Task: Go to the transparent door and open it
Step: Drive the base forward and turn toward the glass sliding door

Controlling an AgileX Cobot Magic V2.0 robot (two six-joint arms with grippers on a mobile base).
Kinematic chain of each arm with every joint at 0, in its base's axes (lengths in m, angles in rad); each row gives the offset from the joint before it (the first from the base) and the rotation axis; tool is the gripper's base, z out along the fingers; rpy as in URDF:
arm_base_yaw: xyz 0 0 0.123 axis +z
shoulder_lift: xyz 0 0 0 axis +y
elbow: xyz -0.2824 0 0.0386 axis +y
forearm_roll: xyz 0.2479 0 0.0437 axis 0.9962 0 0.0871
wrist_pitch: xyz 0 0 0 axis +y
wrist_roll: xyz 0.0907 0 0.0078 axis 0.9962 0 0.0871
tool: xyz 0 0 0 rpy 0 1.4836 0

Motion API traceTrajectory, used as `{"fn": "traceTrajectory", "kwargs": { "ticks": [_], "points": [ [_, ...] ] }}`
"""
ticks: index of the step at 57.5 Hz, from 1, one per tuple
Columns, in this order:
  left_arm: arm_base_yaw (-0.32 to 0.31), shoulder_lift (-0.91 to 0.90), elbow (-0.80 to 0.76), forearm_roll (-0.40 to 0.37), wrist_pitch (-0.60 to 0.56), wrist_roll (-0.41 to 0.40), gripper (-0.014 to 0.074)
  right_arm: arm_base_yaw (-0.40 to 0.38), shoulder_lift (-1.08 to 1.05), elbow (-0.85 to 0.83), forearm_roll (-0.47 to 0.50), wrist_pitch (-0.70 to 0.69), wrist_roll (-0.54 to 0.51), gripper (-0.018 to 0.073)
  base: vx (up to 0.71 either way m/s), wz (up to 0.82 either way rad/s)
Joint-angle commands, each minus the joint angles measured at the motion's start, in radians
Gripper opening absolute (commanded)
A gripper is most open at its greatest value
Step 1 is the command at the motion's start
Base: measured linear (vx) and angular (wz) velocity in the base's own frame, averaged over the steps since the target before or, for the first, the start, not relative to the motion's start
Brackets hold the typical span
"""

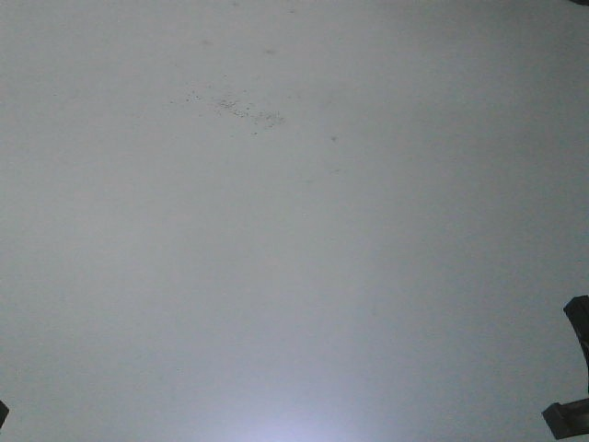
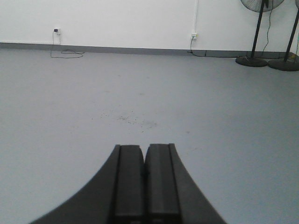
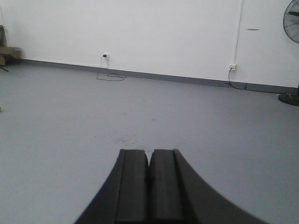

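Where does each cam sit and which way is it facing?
Front-facing: high, tilted down at grey floor; dark arm part at right edge.
Left wrist: behind the shut left gripper, looking low across floor to a white wall, fans.
Right wrist: same, behind the shut right gripper.
Shared: speckled floor patch, all three.

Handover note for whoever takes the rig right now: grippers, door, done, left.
Left gripper: fingers shut, empty.
Right gripper: fingers shut, empty.
The transparent door is in no view. The wrist cameras show grey floor, white wall and standing fans.
Done: nothing that the views show.
Left: find the door, drive up to it, then open it.
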Motion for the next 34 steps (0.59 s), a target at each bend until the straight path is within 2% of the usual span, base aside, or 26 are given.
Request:
{"fn": "traceTrajectory", "kwargs": {
  "ticks": [1,16,34],
  "points": [
    [0.004,-0.013,0.030,-0.010,-0.084,0.000,-0.0006,-0.007,-0.014,0.014,-0.001,-0.074,-0.009,-0.0003,0.03,0.05],
    [0.004,-0.013,0.030,-0.010,-0.084,0.000,-0.0006,-0.007,-0.014,0.014,-0.001,-0.074,-0.009,-0.0003,0.08,0.14],
    [0.004,-0.013,0.030,-0.010,-0.084,0.000,-0.0006,-0.007,-0.014,0.014,-0.001,-0.074,-0.009,-0.0003,0.19,0.34]
  ]
}}
